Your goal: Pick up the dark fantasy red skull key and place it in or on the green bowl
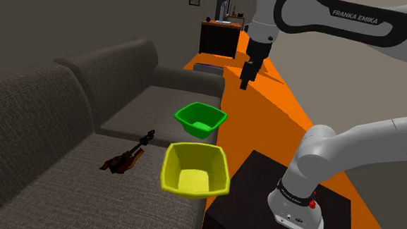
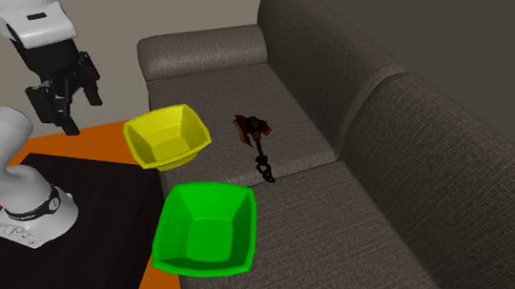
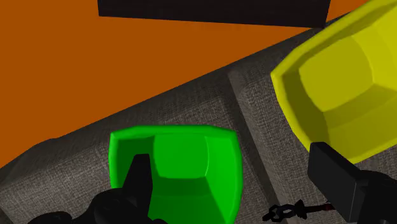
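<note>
The red skull key [image 1: 128,157] lies flat on the grey sofa seat [image 1: 64,187], its dark chain end pointing toward the green bowl [image 1: 201,119]. In the second exterior view the key [image 2: 256,141] rests to the right of the yellow bowl [image 2: 167,136], and the green bowl [image 2: 207,230] sits nearer the seat's front edge. My gripper [image 1: 246,82] hangs open and empty in the air, well above the sofa's front edge and off to the side of the green bowl. In the wrist view the green bowl [image 3: 175,168] shows below between my fingers [image 3: 137,184], with the key's chain end [image 3: 289,210] close by.
A yellow bowl [image 1: 194,169] stands on the seat close to the green one, near the black stand [image 1: 269,192]. Orange floor [image 1: 265,107] runs along the sofa's front. A dark cabinet [image 1: 216,38] stands at the far end. The sofa arm [image 2: 202,48] closes one side.
</note>
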You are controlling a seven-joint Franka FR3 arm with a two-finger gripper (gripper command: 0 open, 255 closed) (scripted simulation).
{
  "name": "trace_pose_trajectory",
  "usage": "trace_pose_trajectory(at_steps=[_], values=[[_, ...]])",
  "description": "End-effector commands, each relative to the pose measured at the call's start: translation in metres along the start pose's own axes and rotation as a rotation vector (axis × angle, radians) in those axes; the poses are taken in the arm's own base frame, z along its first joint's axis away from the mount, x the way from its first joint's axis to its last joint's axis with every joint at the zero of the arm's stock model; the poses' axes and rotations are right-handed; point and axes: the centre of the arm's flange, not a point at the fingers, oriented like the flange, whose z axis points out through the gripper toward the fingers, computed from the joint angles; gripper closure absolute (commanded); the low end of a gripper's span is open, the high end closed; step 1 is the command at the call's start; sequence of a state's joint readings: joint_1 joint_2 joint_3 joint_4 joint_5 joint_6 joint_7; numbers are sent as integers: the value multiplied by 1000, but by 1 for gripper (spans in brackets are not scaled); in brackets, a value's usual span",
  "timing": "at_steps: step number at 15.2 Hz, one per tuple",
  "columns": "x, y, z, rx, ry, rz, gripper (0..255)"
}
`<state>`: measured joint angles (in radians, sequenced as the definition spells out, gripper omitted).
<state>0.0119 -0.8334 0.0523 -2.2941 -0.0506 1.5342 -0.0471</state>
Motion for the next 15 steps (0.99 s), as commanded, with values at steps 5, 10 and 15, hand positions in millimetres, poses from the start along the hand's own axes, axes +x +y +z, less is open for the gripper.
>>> trace_pose_trajectory(at_steps=[5,10,15], values=[[23,-36,30,5,-6,79,0],[55,-80,68,11,-13,177,0],[91,-120,106,18,-20,275,0]])
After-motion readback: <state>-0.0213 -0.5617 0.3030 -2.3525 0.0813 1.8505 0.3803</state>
